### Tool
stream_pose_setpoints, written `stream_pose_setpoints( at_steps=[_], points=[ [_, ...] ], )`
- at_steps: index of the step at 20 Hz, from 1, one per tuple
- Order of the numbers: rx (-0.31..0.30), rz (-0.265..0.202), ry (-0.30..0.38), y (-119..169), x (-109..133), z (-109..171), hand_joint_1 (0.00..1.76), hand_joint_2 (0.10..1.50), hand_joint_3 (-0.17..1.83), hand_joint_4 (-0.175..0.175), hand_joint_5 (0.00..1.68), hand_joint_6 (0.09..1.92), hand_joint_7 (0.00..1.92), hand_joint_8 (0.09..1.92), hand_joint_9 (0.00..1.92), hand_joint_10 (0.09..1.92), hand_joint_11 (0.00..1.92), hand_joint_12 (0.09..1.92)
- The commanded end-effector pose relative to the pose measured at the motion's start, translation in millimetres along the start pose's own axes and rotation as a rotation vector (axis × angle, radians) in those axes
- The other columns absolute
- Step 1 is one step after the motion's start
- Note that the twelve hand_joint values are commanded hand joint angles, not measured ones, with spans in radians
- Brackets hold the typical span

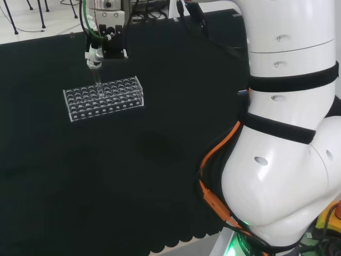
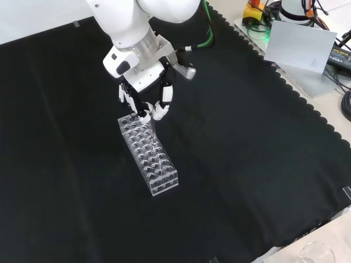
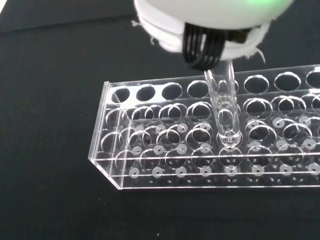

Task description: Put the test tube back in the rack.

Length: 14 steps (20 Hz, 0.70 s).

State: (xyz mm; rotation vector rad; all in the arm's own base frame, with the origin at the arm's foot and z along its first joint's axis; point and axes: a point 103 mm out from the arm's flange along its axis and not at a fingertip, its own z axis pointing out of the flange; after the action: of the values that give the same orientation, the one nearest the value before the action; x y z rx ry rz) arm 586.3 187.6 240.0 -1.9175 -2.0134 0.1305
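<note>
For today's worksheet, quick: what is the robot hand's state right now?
Robot hand: shut on the test tube, holding it upright over the rack.

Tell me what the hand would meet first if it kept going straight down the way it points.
Probably the clear rack: the hand holds the test tube upright over it, tip apparently at a hole.

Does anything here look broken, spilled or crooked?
Nothing stands out. The clear plastic test tube rack sits flat on the black cloth, and the hand holds the clear glass test tube roughly upright, its bottom down in the rack.
</note>
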Motion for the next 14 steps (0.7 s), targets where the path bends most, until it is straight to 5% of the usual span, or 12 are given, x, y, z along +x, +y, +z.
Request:
stream_pose_setpoints(
  at_steps=[1, 14],
  points=[
    [0.008, 0.002, 0.002, -0.5, -2.1, 4.5, 1.44, 0.68, 0.54, -0.175, 1.40, 0.09, 1.40, 0.71, 1.30, 0.56, 0.95, 1.23],
    [0.030, 0.011, 0.008, -1.8, -7.7, 20.8, 1.44, 0.68, 0.54, -0.175, 1.40, 0.09, 1.40, 0.71, 1.30, 0.56, 0.95, 1.23]
  ],
)
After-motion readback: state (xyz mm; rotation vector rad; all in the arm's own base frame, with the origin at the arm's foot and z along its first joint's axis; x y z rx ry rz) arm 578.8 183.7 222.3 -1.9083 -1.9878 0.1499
